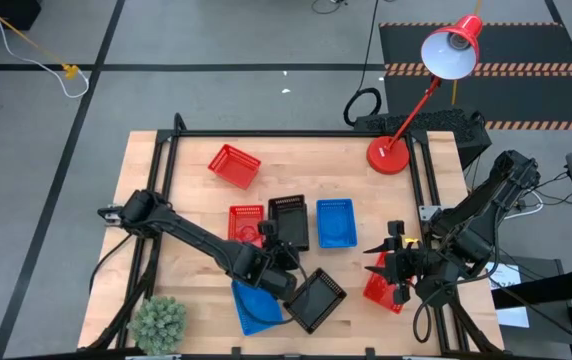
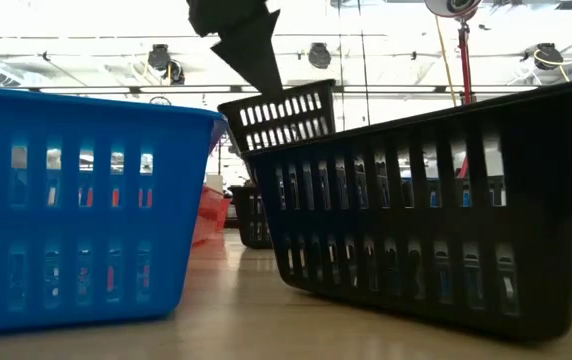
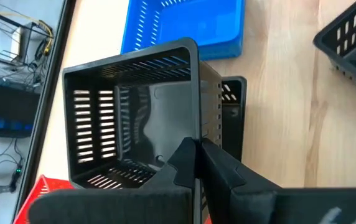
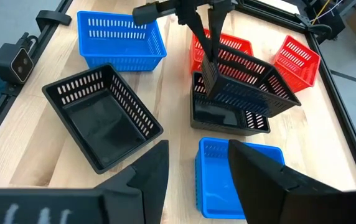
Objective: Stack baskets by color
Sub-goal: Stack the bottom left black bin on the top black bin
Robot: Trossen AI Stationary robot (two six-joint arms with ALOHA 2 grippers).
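My left gripper (image 4: 206, 59) is shut on a black basket (image 4: 246, 84), which is tilted over a second black basket (image 4: 228, 118) at mid-table. Beside these sit a red basket (image 1: 246, 222) and a blue basket (image 1: 335, 222). Another red basket (image 1: 234, 165) lies toward the far edge. A blue basket (image 1: 256, 305) and a third black basket (image 1: 316, 298) rest on their bottoms near the front edge. My right gripper (image 1: 386, 262) hangs open over a red basket (image 1: 381, 290) at the right. My left gripper holds the black basket by the upper rim of one wall (image 3: 196, 140), one finger inside the basket and one outside. The fingers slant down from the table's near-left side. The basket hangs tilted above the lower black basket; whether the two touch I cannot tell.
A red desk lamp stands with its round base (image 1: 388, 155) at the far right corner of the table. A small green plant (image 1: 158, 322) sits at the near left corner. Bare wood shows at the far middle of the table (image 1: 306, 160).
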